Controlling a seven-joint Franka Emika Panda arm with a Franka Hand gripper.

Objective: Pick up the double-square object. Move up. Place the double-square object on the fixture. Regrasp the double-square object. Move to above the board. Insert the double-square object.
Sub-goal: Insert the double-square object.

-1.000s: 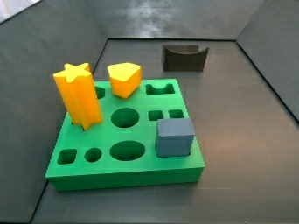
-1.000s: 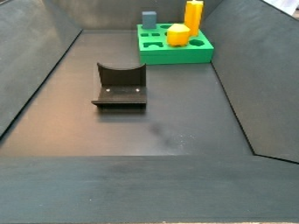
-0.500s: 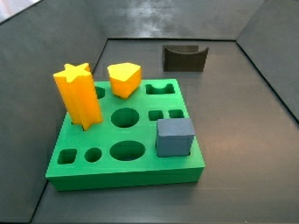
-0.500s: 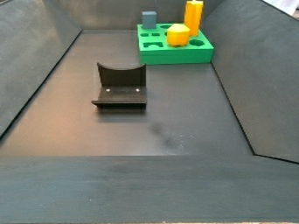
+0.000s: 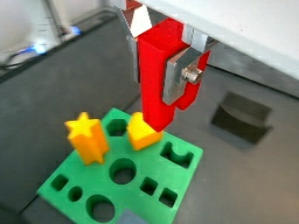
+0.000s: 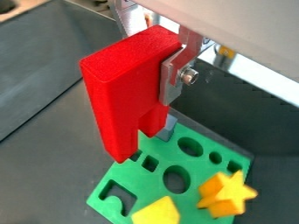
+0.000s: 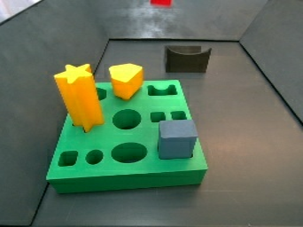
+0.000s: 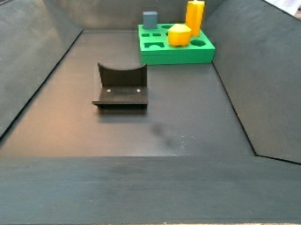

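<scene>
The double-square object [image 5: 158,79] is a tall bright red block, hanging upright with a notch in its bottom end, between two legs. My gripper [image 5: 162,83] is shut on its upper part, a silver finger plate flat against each side. In both wrist views it hangs well above the green board [image 5: 146,166] [image 6: 149,179]. In a side view only a red tip [image 7: 161,2] shows at the top edge, far above the board [image 7: 130,177]. The dark fixture [image 7: 186,58] [image 8: 120,86] stands bare on the floor, apart from the board.
On the board stand a yellow star prism [image 7: 81,97], a shorter yellow prism [image 7: 126,80] and a blue cube [image 7: 176,139]. Several holes in its top are open. Dark sloping walls enclose the floor [image 8: 165,132].
A red tip now shows at the top edge of a side view, where nothing red showed before. The board, its pieces and the fixture have not moved.
</scene>
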